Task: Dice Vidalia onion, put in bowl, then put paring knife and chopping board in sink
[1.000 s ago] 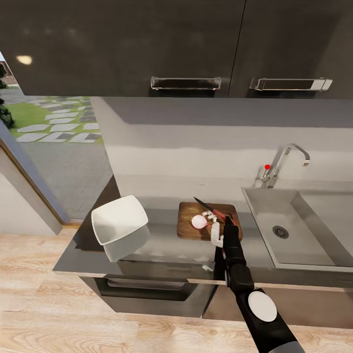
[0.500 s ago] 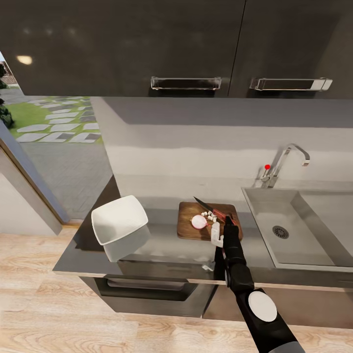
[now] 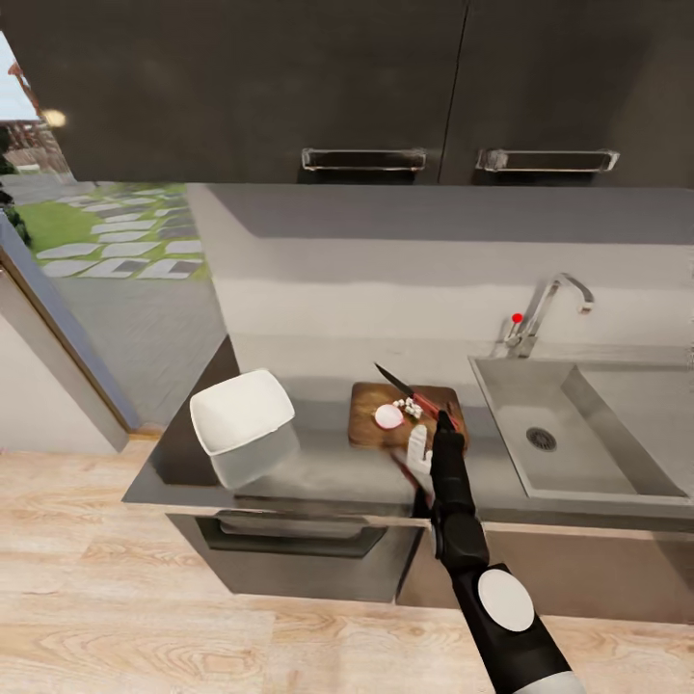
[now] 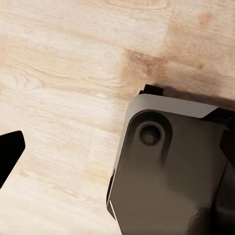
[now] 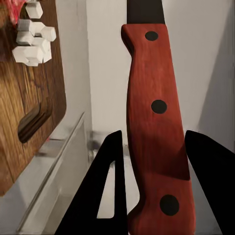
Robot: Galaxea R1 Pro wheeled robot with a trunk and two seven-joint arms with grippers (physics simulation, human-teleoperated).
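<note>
well, from my head: my right claw [image 3: 436, 421] grips the paring knife [image 3: 407, 394] over the chopping board [image 3: 369, 430], where the vidalia onion [image 3: 388, 416] sits, bowl [image 3: 241, 412] to its left. right wrist: fingers [image 5: 108, 182] flank the red handle. left wrist: whether my left claw is open i cannot tell.

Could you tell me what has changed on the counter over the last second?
Mostly the camera: the whole head view has shifted, so it moved, and the paring knife was lifted off the board. The right gripper still holds the paring knife over the chopping board. The onion piece, the white dice on the board and the bowl on the countertop lie as before.
</note>
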